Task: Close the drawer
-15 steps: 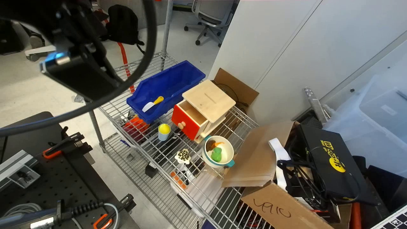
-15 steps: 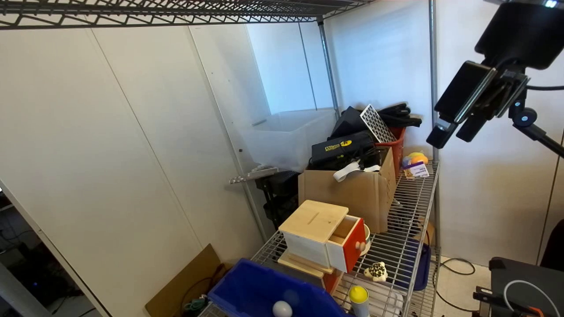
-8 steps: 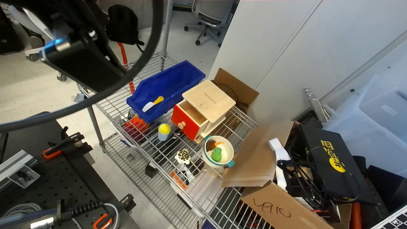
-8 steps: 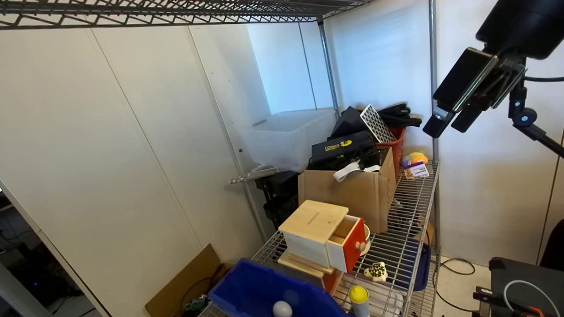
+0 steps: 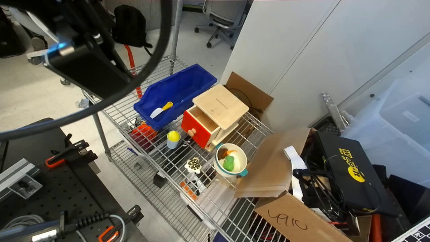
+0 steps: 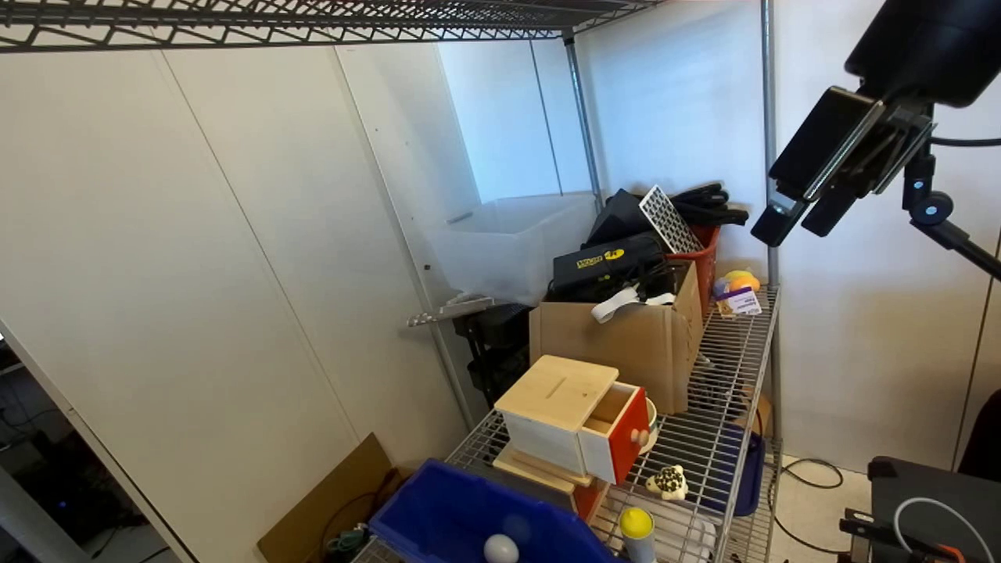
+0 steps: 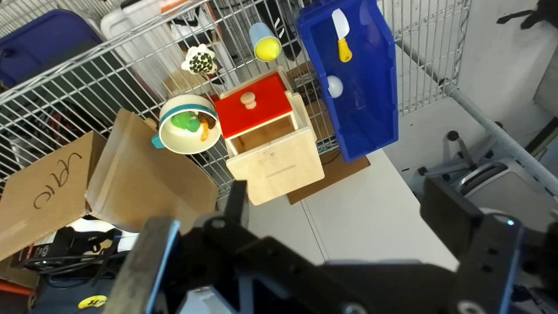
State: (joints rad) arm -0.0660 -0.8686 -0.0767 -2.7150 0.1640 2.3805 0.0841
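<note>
Red drawer [image 7: 261,109] juts past cabinet [image 7: 279,168] edge, bowl [image 7: 183,141] beside; pincer [image 7: 335,198] spread, well clear.

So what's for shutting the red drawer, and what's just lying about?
For the job: red-fronted wooden drawer, partly open; light-wood box cabinet holding it; robot's black fingers.
Just lying about: blue plastic bin; white-and-yellow knife inside it; round cream bowl with teal trim; brown cardboard box.
</note>
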